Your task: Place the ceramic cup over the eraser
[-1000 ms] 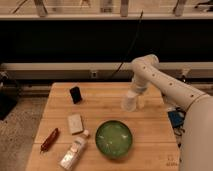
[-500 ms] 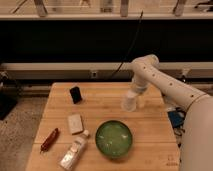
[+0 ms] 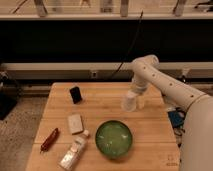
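The gripper (image 3: 134, 100) is hanging over the tabletop (image 3: 105, 107) near its far right edge, right at the cup (image 3: 128, 102); whether it is gripping the cup, I cannot tell. The eraser (image 3: 75, 94) is standing upright toward the far left corner, well apart, lying leftward from the cup.

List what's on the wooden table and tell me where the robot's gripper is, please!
table: light wooden tabletop
eraser: small black upright block, far left, uncovered
cup: small white tapered ceramic cup, far right, well apart from the eraser
gripper: right at the cup, above the table's far right part
other things: whitish flat block, red stick-shaped thing, clear plastic bottle, round green bowl
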